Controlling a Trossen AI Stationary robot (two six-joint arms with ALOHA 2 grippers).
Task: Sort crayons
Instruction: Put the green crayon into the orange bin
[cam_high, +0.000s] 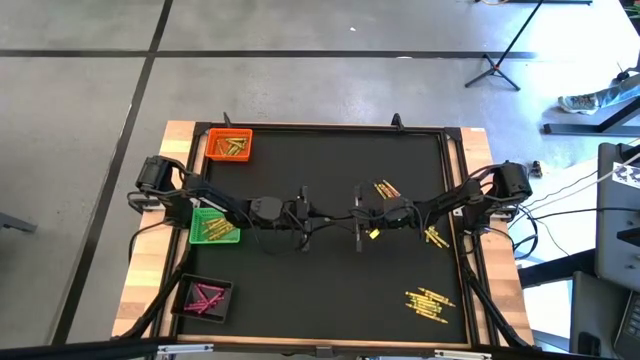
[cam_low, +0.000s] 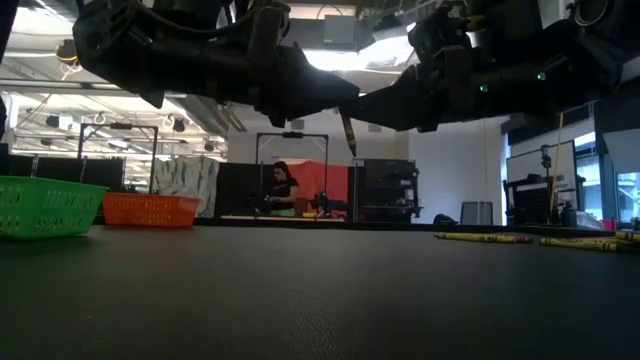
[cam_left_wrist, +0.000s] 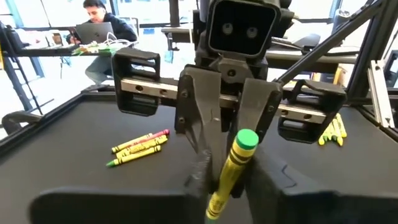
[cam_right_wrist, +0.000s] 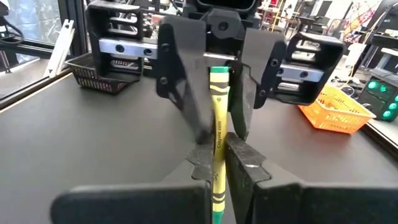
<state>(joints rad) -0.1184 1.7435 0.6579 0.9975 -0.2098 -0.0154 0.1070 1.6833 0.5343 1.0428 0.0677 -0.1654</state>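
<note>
Where both tools meet, one crayon (cam_right_wrist: 217, 149) shows, ends visible.

Orange tray (cam_high: 229, 144), green tray (cam_high: 212, 226), black tray (cam_high: 205, 298) sitting along table's (cam_high: 320, 290) left edge; person (cam_low: 283, 187) sitting beyond.

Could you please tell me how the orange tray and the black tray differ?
The orange tray holds yellowish crayons; the black tray holds pink crayons. In the high view the orange tray sits at the upper left corner of the table, the black tray at its lower left. Both are small square trays along the same side.
</note>
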